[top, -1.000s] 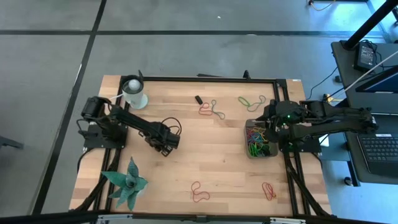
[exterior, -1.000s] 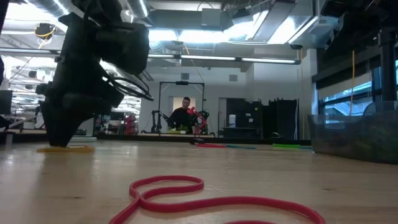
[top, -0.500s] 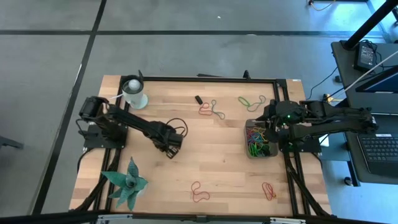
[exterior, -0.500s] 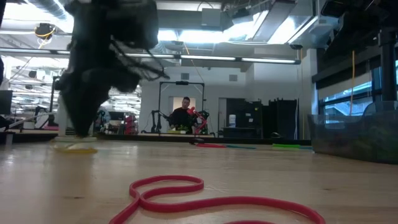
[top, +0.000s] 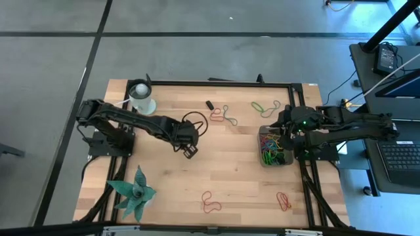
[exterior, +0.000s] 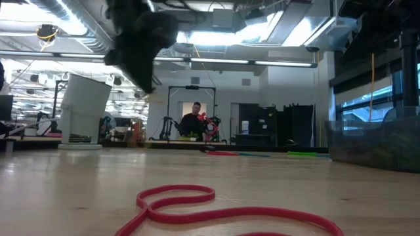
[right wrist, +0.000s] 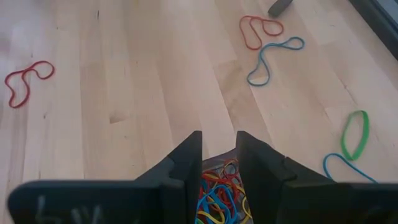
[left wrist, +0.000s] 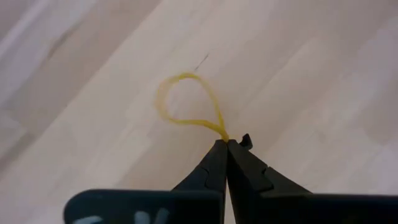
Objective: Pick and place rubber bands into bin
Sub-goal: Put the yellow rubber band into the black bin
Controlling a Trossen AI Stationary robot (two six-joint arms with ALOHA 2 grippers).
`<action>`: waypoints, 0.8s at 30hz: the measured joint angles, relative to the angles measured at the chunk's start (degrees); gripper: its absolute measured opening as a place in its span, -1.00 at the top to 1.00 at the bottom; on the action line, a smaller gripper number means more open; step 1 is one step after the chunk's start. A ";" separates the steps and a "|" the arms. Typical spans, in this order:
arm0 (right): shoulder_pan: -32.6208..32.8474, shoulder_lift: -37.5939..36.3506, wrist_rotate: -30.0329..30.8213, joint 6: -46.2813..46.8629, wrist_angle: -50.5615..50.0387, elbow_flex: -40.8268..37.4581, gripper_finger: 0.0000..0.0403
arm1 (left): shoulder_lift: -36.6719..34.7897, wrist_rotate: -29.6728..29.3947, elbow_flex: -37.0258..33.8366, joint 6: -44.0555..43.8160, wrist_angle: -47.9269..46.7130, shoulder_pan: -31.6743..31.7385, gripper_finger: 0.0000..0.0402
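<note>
Left wrist view: a yellow rubber band (left wrist: 186, 102) is seen pinched at one end between the fully closed jaws of the left gripper (left wrist: 226, 146), its loop hanging free above the table (left wrist: 323, 74).

From above, the left gripper (top: 189, 151) is placed over the middle of the table, well apart from the bin (top: 275, 148) at the right edge, which already holds many coloured bands. The right gripper (right wrist: 218, 155) is held over the bin, jaws partly open with nothing between them. More bands are left near the far edge (top: 222, 116) and the near edge (top: 210, 203). The carry step is judged to be in hand; next, the band must be brought across over the bin and let go inside its walls.
</note>
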 joint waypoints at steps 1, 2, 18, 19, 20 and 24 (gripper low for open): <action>0.00 0.00 0.00 -0.02 0.00 0.00 0.49 | 0.00 -0.24 0.51 0.77 0.85 0.33 0.99; 0.02 0.00 0.00 -0.02 0.00 0.01 0.49 | 0.00 -0.67 0.89 1.55 1.67 0.70 0.99; 0.02 2.47 -0.02 -2.64 14.96 -0.03 0.49 | 0.01 -3.20 2.16 23.46 37.37 4.73 0.99; 0.01 3.43 -0.03 -3.14 17.84 -0.03 0.49 | 0.00 -3.18 2.16 24.19 38.80 4.95 0.99; 0.02 4.49 -0.02 -4.04 20.79 -0.03 0.49 | 0.02 -3.16 2.16 24.78 39.95 5.09 0.99; 0.02 10.22 -0.13 -5.65 32.60 -0.03 0.49 | 0.00 -3.13 2.17 26.25 42.08 5.62 0.99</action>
